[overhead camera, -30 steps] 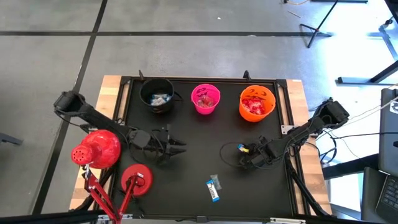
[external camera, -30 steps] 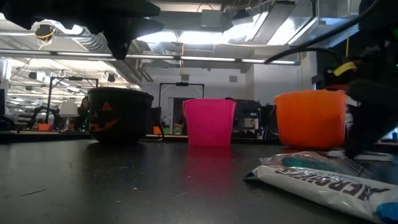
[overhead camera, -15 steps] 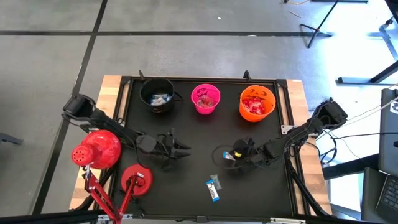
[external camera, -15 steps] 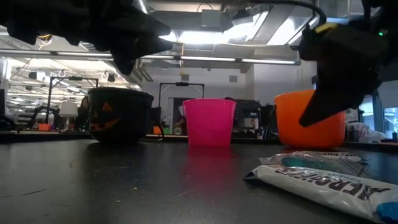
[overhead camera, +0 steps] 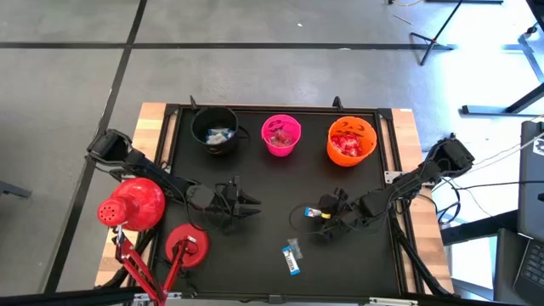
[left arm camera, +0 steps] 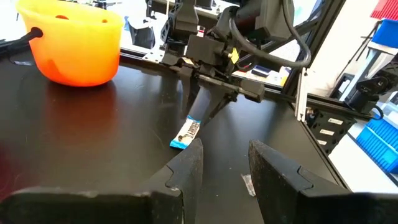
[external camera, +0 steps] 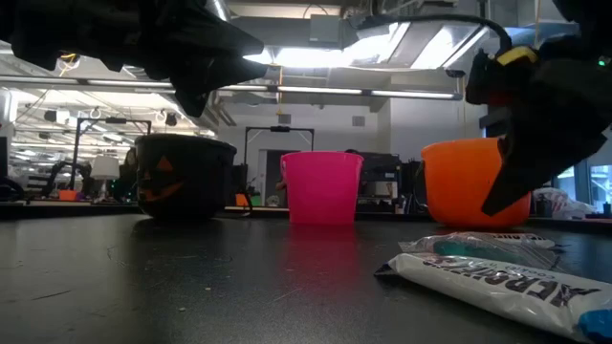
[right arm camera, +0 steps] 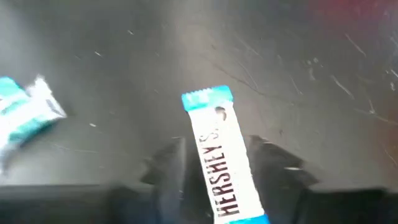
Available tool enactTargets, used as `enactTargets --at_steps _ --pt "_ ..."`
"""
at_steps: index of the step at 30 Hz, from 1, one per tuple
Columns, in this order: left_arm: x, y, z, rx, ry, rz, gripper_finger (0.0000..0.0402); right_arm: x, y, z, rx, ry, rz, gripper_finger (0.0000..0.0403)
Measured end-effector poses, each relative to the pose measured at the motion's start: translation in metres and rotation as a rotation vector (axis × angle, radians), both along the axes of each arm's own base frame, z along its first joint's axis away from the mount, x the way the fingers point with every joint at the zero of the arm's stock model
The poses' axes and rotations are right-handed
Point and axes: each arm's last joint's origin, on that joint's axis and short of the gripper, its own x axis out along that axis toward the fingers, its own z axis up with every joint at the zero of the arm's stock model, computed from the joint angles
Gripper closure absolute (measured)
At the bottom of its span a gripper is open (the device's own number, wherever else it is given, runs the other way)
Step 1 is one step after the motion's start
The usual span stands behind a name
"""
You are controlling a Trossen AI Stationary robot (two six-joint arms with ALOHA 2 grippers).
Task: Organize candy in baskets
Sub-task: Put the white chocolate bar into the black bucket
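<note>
The black matted table (overhead camera: 272, 170) carries three small round baskets in a row at its far edge: black cauldron (overhead camera: 214, 130), pink bucket (overhead camera: 281, 136), orange pumpkin bucket (overhead camera: 351, 141); two blue-and-white wrapped candy bars lie loose in the near middle. The right gripper (overhead camera: 316, 213) hangs over one bar (right arm camera: 224, 162); its fingers are parted on both sides, not closed on it, parallel to its long axis. The other bar (overhead camera: 293, 256) lies just beside, farther from this arm. The left gripper (overhead camera: 252, 205) waits part open and empty.

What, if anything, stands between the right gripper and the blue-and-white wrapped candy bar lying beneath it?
Nothing visible does: the right gripper straddles the blue-and-white wrapped candy bar with open fingers, directly over it on the black mat.
</note>
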Motion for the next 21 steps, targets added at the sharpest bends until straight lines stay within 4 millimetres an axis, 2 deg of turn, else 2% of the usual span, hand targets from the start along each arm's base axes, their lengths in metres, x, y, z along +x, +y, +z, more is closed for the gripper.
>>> enactTargets --at_steps 5,7,10,15,21 --pt "0.000 0.000 0.000 -0.002 0.000 0.000 0.0282 0.000 0.000 -0.007 -0.012 0.039 -0.001 0.0138" --pt "0.000 0.000 0.000 -0.002 0.001 0.000 0.0282 0.001 0.001 -0.014 -0.008 0.070 0.007 0.0114" --pt "0.000 0.000 0.000 -0.003 -0.001 0.000 0.0282 0.002 0.002 -0.024 -0.009 0.116 0.017 0.0101" --pt "0.000 0.000 0.000 -0.003 -0.001 0.000 0.0282 0.003 0.003 -0.037 -0.037 0.164 0.015 0.0128" --pt "0.000 0.000 0.000 -0.003 -0.001 0.000 0.0282 0.005 0.004 -0.037 -0.055 0.129 0.018 0.0229"
